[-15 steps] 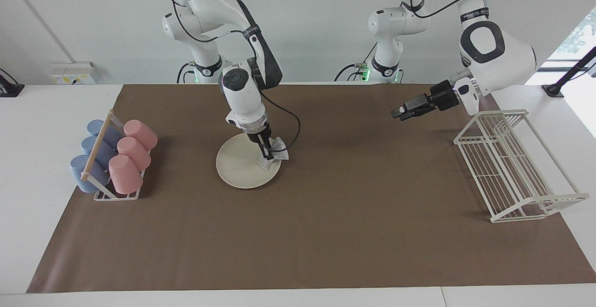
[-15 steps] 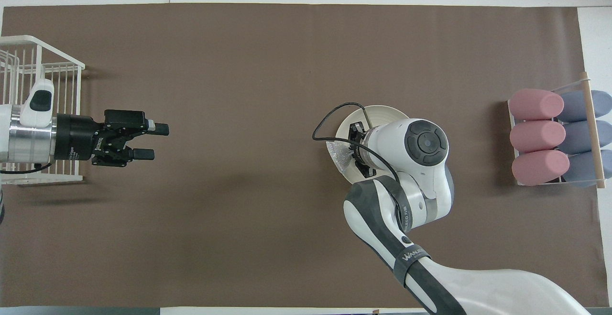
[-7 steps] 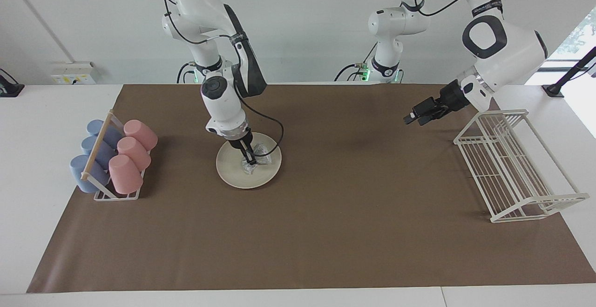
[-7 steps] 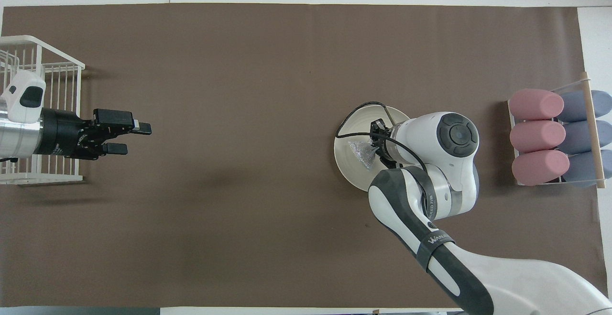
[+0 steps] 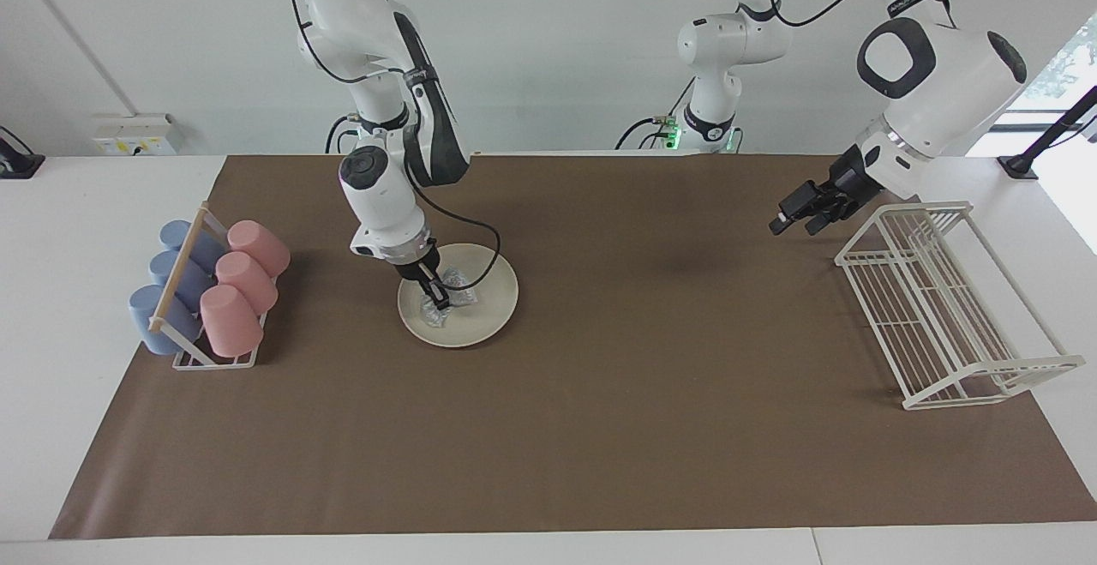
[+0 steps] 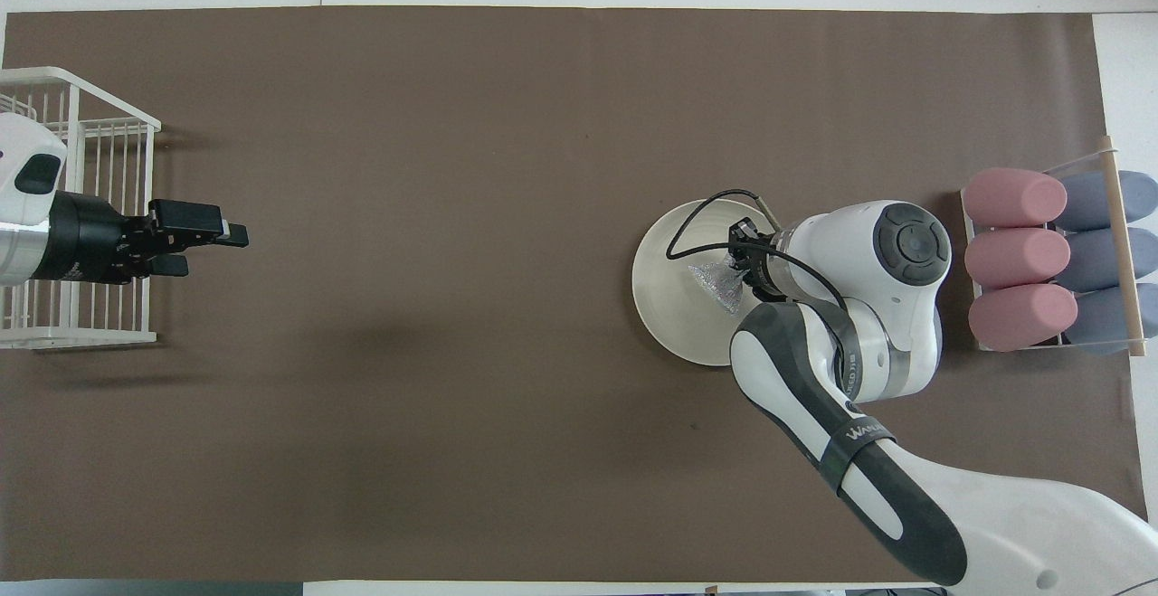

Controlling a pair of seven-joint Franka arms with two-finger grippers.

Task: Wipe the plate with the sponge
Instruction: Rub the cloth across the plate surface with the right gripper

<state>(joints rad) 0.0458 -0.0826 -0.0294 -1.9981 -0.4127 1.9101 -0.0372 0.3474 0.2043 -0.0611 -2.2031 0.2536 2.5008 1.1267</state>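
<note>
From the facing view, the right gripper (image 5: 439, 298) is down on the plate (image 5: 488, 303), its fingers pinched together on the sponge (image 5: 449, 301), which is pressed against the plate's surface slightly toward the cup rack's side. The plate sits flat on the brown mat, nearer the right arm's end of the table, beside the rack of pink and blue cups (image 5: 210, 291). The bare cream part of the plate lies on the side toward the left arm's end, so I'd judge the next stroke has to sweep the sponge that way across the dish. The left gripper (image 5: 793, 219) hangs in the air just beside the white wire rack (image 5: 943, 308), fingers apart, holding nothing; that arm is drawing back toward the rack.

From overhead, the right arm's wrist covers much of the plate (image 6: 665, 279), but the sponge (image 6: 719, 281) shows as a crumpled silvery wad poking out from under the right gripper (image 6: 740, 272). It seems to lie at about the plate's centre, only slightly toward the cup-side rim, though the wrist hides that rim. The left gripper (image 6: 208, 248), empty with fingers spread, points out over the mat from the wire rack (image 6: 99, 171), well apart from the plate. The right arm is plainly the one placed for wiping.
</note>
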